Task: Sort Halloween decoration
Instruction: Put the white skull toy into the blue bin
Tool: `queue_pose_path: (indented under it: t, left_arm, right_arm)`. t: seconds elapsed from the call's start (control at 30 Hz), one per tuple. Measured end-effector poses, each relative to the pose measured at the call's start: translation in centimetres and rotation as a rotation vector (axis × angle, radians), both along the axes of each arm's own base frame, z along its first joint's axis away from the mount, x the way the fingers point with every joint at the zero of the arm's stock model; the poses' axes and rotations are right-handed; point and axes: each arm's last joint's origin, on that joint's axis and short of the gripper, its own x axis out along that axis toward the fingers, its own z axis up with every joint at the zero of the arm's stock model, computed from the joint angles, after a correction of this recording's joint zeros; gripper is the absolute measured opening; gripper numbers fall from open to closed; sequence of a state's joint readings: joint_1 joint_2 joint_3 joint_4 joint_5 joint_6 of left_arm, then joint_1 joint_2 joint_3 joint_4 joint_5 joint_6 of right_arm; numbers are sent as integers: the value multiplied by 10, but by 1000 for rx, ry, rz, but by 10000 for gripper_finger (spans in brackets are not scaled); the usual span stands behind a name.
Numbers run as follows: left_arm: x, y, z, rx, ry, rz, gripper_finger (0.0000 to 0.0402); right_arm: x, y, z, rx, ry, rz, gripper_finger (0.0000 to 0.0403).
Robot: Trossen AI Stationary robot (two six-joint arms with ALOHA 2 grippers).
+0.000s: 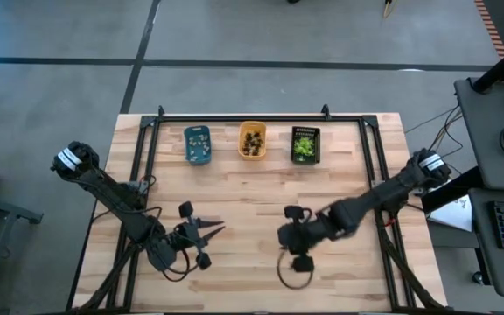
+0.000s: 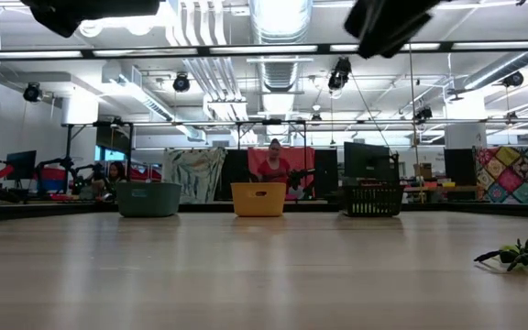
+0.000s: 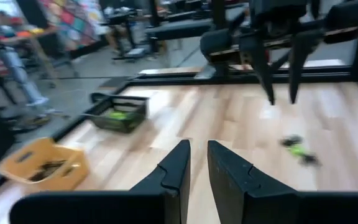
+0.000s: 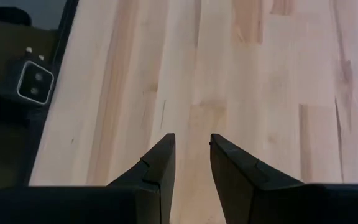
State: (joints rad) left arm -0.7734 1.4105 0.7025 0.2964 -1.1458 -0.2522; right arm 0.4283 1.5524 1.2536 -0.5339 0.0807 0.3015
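the left gripper [image 1: 210, 231] hovers over bare wood at the lower left of centre in the high view, its fingers [image 3: 178, 171] parted by a narrow gap and holding nothing. the right gripper [image 1: 280, 238] sits at lower centre of that view, fingers [image 4: 160, 167] likewise a little apart and empty, with only plain table [image 4: 260, 74] under them in its wrist view.

between the two, the left wrist view shows one yellow-green spider [image 3: 298, 148] lying loose on the wood at centre right of the frame, just below the right arm's hanging fingers. the low view catches the same spider [image 2: 521, 254] at the far right edge, flat on the tabletop. it cannot be made out in the high view.

along the upper middle of the high view stand three trays in a row: blue tray [image 1: 198, 144] with pale bits, orange tray [image 1: 252, 140] with dark bits, black tray [image 1: 305, 144] with green bits.

judging from this, the sorting looks nearly finished: the trays are filled by colour and only that single green spider appears left on the table. it probably belongs in the black tray. neither gripper has it yet.
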Motion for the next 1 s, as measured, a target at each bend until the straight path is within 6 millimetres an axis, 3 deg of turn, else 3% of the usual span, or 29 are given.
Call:
queue_pose_path:
  t: [0.23, 0.53, 0.77, 0.9, 1.0]
  left_arm:
    - [4, -2, 3, -76, -11, -103, 39]
    - [5, -4, 7, -115, -45, -123, 39]
    - [10, -5, 5, -122, -54, -154, 39]
    - [28, -12, -3, -91, -43, -320, 39]
    - [46, -17, -7, -34, -48, -345, 39]
  right_arm:
    - [-28, 49, -16, -63, -38, -26, 91]
    - [-66, 92, -29, -48, -137, -93, 91]
    - [-95, 105, -52, -12, -201, -221, 91]
    - [-103, 103, -63, 24, -185, -300, 91]
    - [-105, 100, -69, 76, -163, -384, 91]
